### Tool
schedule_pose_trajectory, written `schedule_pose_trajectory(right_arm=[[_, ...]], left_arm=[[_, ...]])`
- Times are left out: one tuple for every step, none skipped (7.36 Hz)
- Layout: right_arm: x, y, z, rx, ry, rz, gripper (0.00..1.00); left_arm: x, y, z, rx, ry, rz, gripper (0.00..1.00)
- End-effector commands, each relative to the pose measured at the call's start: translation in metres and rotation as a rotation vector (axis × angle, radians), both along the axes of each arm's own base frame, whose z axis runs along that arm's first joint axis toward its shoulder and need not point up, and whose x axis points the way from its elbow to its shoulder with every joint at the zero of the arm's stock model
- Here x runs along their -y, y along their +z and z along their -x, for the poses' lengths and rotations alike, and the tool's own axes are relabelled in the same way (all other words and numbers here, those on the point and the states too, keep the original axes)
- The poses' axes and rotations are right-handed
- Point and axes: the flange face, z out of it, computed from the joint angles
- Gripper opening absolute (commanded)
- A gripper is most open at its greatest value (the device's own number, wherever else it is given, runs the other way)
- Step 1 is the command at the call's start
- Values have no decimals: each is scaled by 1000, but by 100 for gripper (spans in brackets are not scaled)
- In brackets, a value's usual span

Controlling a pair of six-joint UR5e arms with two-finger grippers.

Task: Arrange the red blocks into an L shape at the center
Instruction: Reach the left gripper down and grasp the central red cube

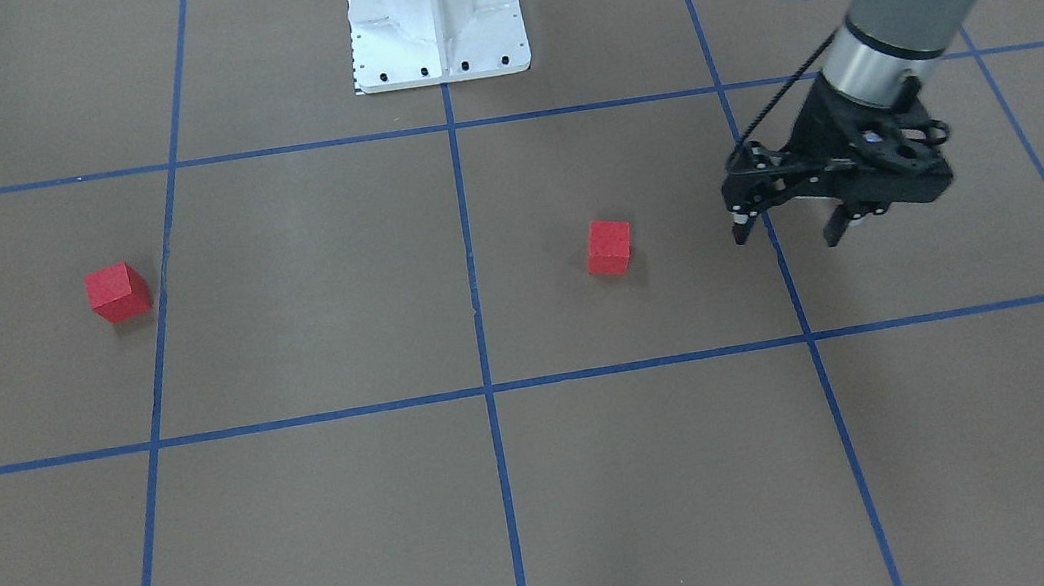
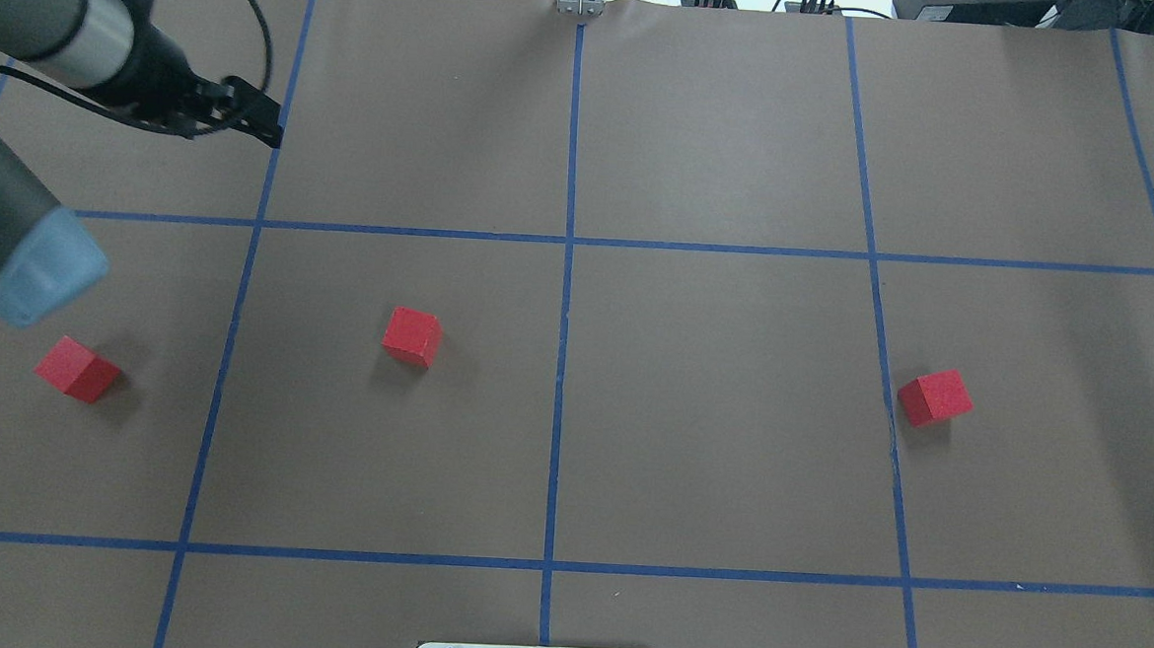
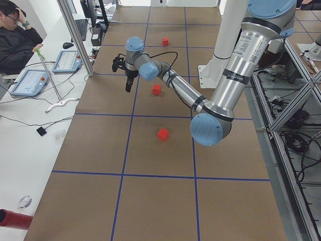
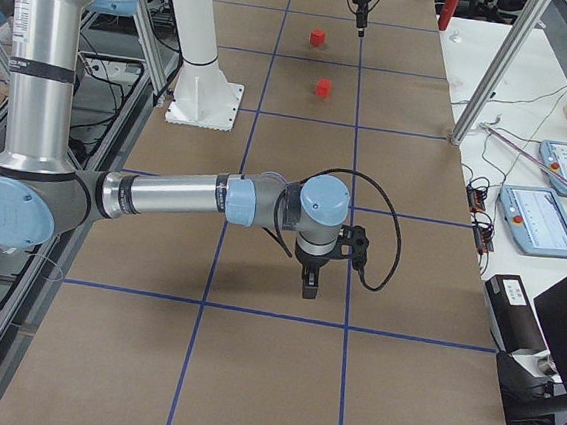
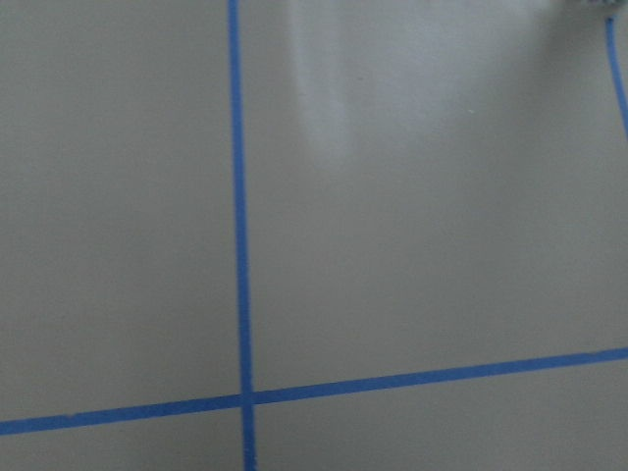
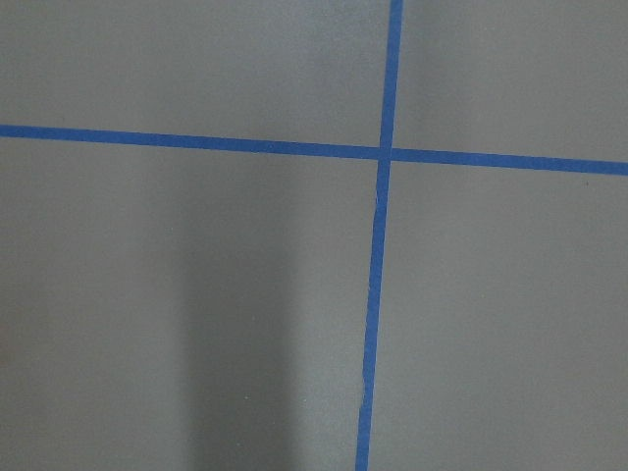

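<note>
Looking light, stiff and matte, the three red blocks (image 2: 411, 336) should take a squeeze across two opposite flat sides without slipping. The closest sits right of the wide, empty left pincer (image 1: 785, 238), the others farther off on either side; how wide the right pincer (image 4: 309, 285) stands cannot be told.
</note>
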Motion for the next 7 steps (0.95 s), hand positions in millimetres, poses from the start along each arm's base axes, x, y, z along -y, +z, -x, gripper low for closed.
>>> schedule_pose_trajectory(right_arm=[[10,-6,0,1,23,10,99],[8,-4,1,19,22,18,99],[9,-2,1,12,20,17,99],[9,-1,1,12,22,22,99],[9,-1,1,12,23,23,99],[9,-1,1,12,22,24,99],[9,-1,1,12,24,24,99]], left_arm=[[-57,-29,-94,12,-3,-50,100],[-76,-19,-128,63,-18,-89,100],[-77,-7,-145,88,-11,-86,100],[-81,-4,-152,95,0,-84,100],[-84,7,-161,116,10,-75,100],[-83,14,-169,131,13,-68,100],[-84,19,-174,140,20,-62,100]])
